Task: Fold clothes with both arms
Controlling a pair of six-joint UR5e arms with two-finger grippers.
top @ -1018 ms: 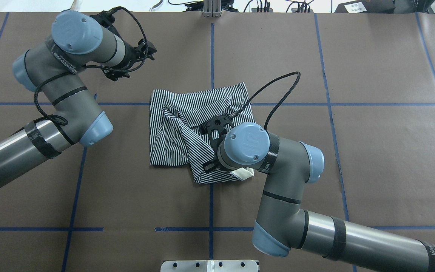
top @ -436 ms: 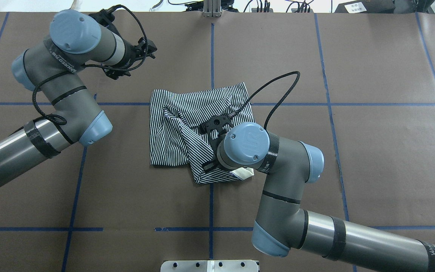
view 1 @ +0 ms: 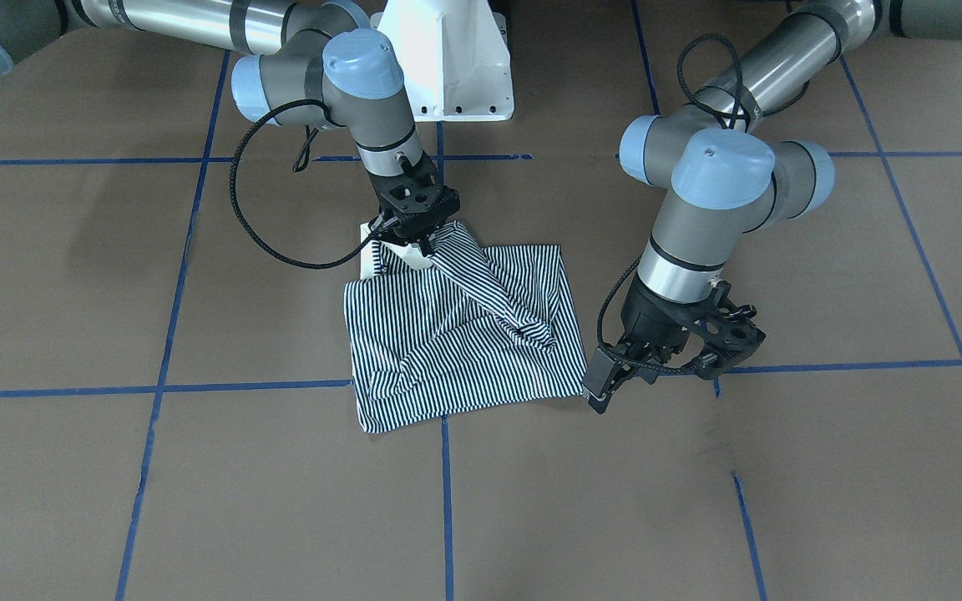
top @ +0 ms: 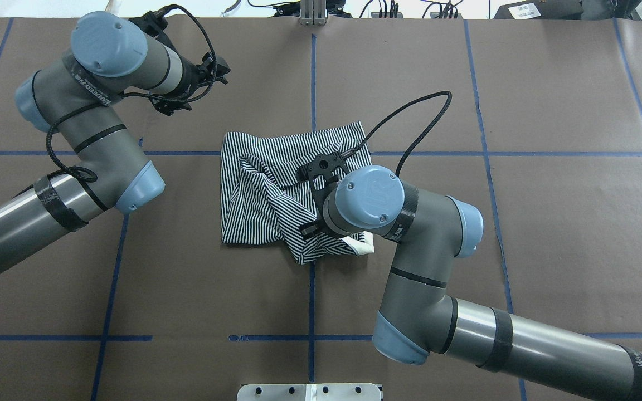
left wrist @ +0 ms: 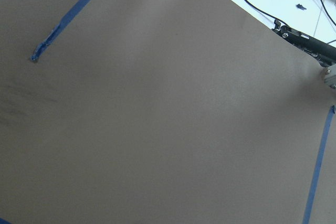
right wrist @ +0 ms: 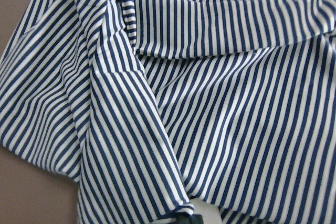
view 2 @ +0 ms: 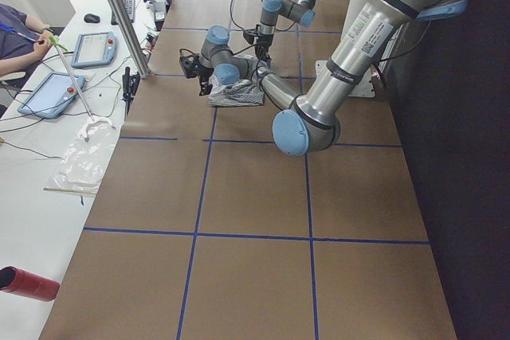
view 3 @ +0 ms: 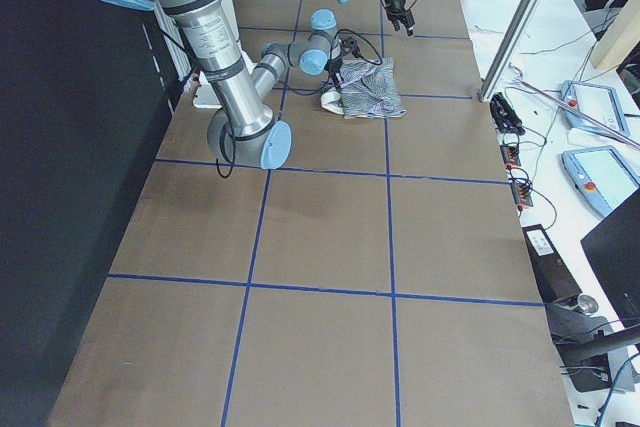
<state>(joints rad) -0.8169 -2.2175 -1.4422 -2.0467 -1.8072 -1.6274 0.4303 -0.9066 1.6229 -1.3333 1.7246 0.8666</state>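
The navy-and-white striped polo shirt (top: 276, 167) lies folded in a rough square mid-table (view 1: 464, 334). Its cream collar (top: 361, 249) pokes out at the edge nearest the robot. My right gripper (view 1: 416, 238) is shut on that near edge and holds a striped flap raised off the table. In the overhead view its fingers are hidden under the wrist. The right wrist view is filled with striped cloth (right wrist: 236, 77) drawn toward a dark fingertip (right wrist: 184, 219). My left gripper (view 1: 602, 384) hangs open and empty above the table beside the shirt's far corner, apart from the cloth.
Brown paper with blue tape lines (top: 312, 83) covers the table. The white pedestal base (view 1: 448, 58) stands behind the shirt. A side desk with tablets (view 2: 56, 93), a person's arm (view 2: 20, 33) and a red cylinder (view 2: 28, 284) lie beyond the table's far edge.
My right arm has shifted forward over the shirt, drawing the held near edge and the collar with it. The left arm has barely moved, still empty.
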